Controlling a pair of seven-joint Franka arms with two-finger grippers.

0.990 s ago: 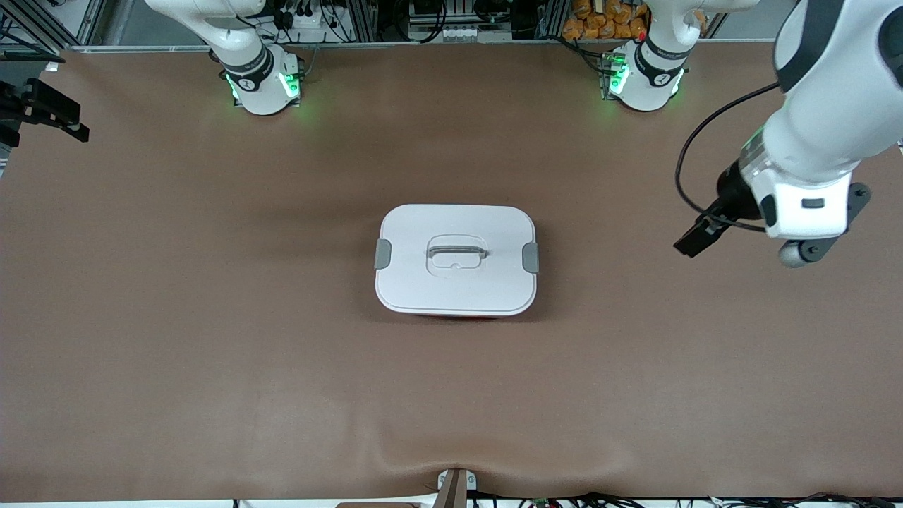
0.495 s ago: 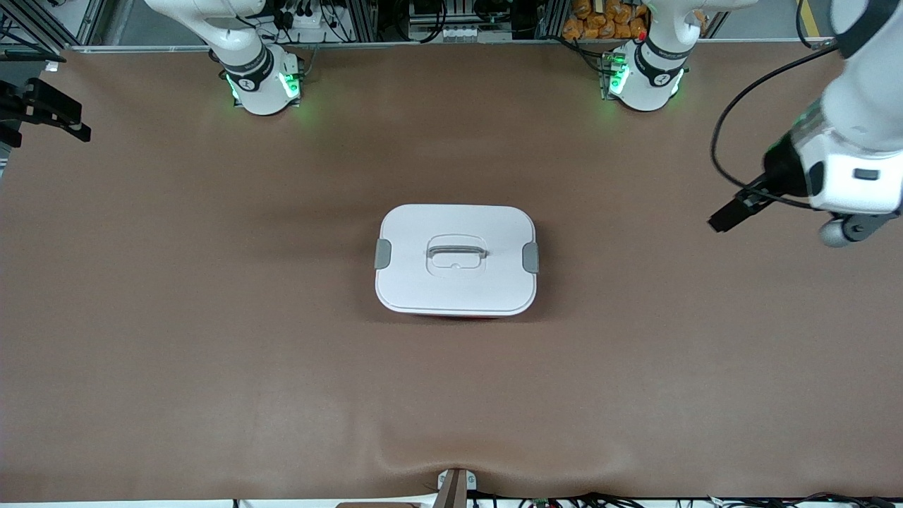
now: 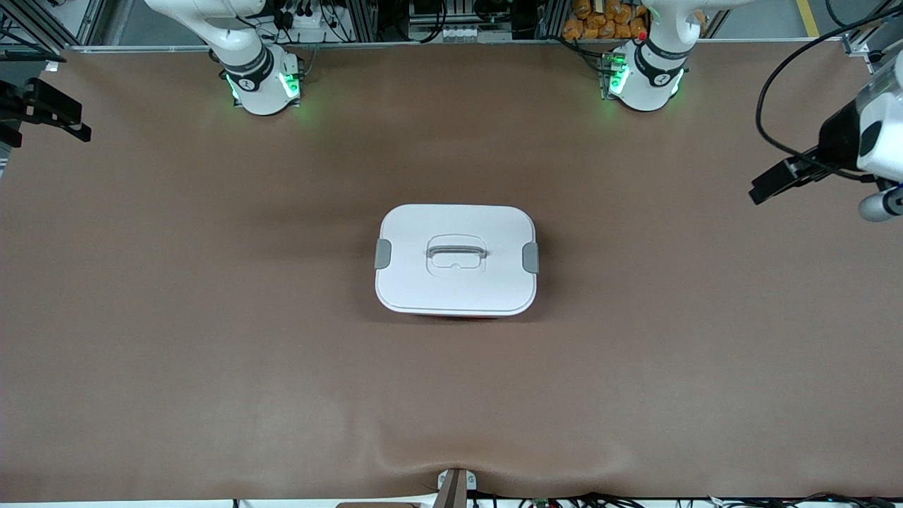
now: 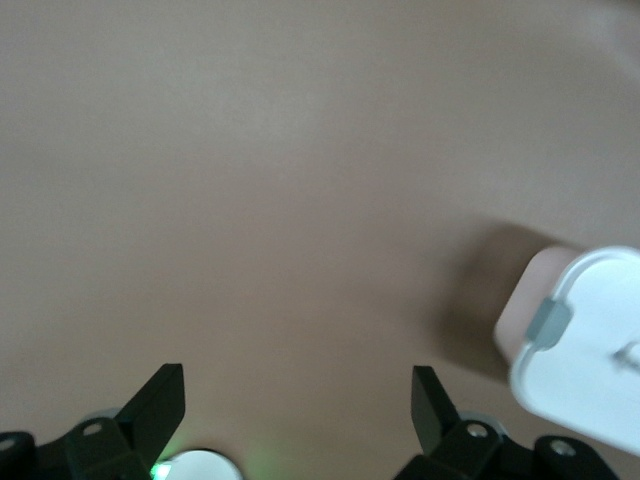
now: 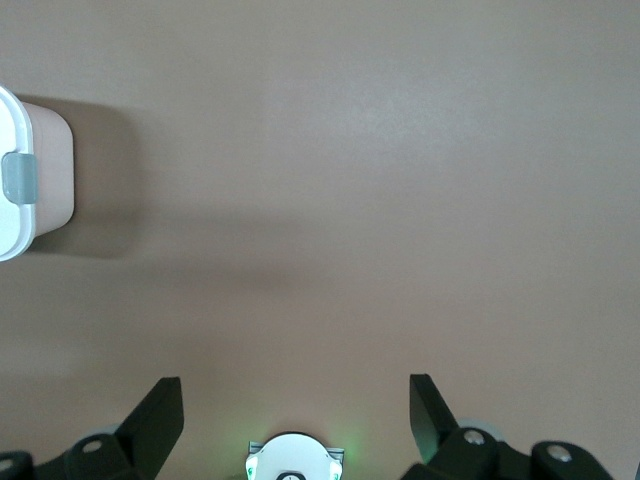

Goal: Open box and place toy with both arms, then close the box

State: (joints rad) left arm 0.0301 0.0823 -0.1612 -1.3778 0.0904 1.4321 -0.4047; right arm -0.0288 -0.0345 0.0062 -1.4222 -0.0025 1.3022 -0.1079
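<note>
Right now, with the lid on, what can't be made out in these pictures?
- Toy: in no view; whether it is in the box can't be told, the white lid covers it.
- Box walls: front view shows almost only the lid from above.
- Right gripper: mostly cut off at the front view's edge.
- Left gripper: open; its arm runs off the front view's edge.
- Box in wrist views: cut by each frame's edge.

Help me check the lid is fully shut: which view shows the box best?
The front view: the whole box shows from above, lid on, both clips and handle visible. The left wrist view catches one corner with a clip; the right wrist view shows only an end with a clip.
</note>
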